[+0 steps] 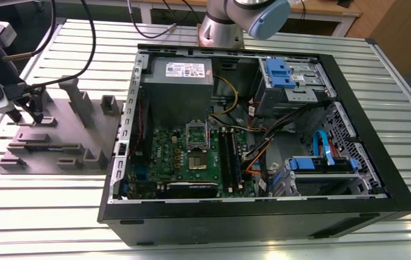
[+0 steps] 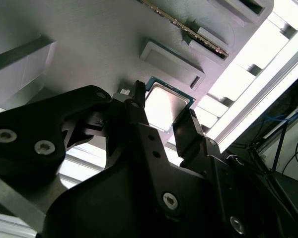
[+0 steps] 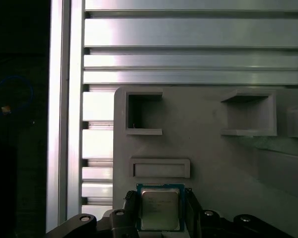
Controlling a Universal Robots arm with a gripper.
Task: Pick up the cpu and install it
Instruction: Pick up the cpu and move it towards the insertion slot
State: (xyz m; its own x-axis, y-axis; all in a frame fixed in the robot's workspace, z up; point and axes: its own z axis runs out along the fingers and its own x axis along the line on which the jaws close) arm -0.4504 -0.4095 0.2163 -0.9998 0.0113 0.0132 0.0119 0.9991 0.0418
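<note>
Jaws flank the cpu (image 3: 160, 208), one finger (image 3: 130, 207) close against each opposite edge, grip or not I cannot tell, as it lies flat on the grey block (image 1: 60, 138) on the slatted surface (image 1: 46, 206) beside the open case (image 1: 263, 216).

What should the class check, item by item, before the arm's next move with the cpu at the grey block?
1. Gripper centred over the cpu, first wrist view: ok.
2. cpu face up, metal top showing, at the grey block: ok.
3. Grip closed on the cpu: cannot tell.
4. Computer case open: ok.
5. Socket on the motherboard empty: cannot tell.
</note>
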